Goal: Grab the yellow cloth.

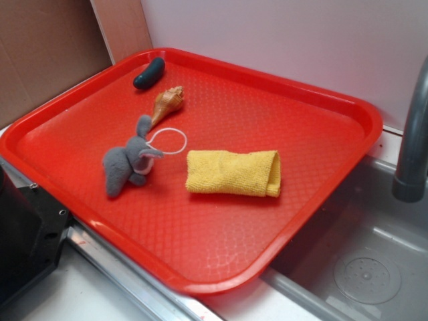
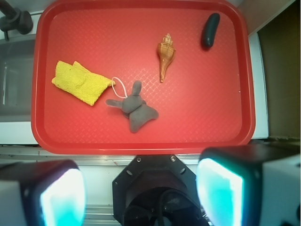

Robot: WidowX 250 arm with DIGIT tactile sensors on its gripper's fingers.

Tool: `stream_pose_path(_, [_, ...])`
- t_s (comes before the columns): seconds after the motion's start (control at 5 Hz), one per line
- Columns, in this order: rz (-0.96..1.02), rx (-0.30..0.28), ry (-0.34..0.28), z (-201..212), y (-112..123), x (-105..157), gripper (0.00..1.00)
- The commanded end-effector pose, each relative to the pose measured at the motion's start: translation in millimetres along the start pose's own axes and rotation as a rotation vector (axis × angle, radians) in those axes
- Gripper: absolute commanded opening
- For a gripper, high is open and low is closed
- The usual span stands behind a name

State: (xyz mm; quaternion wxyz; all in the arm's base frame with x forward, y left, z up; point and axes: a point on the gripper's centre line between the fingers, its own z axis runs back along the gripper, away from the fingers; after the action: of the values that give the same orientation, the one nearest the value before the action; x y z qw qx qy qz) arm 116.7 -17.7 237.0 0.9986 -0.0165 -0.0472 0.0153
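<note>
Beside a grey sink (image 1: 374, 267), the exterior view shows a red plastic tray (image 1: 221, 247) holding the folded mustard-yellow terry cloth (image 1: 233, 173), just right of a grey plush bunny (image 1: 127, 162). From the wrist, the cloth (image 2: 81, 82) lies left on the tray, well apart from the claw (image 2: 141, 195), whose two fingers (image 2: 221, 193) stand released, spread wide

The gripper (image 2: 141, 197) is showing two blocky fingers (image 2: 44, 195) with pale casings and glowing cyan pads; a black octagonal mount (image 2: 155, 181) is sitting between them, carrying small silver screws and a dark cable.
</note>
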Motion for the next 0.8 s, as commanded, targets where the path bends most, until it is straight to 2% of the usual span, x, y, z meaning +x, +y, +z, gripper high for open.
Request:
stream_pose_path(0.0, [0.0, 0.0, 0.0, 0.0, 0.0, 0.0, 1.0])
stream_pose_path(0.2, [-0.041, 0.022, -0.015, -9.5, -1.8, 9.4, 1.0])
stream_pose_path(0.6, [-0.253, 0.063, -0.102, -29.0, -25.2, 27.7, 1.0])
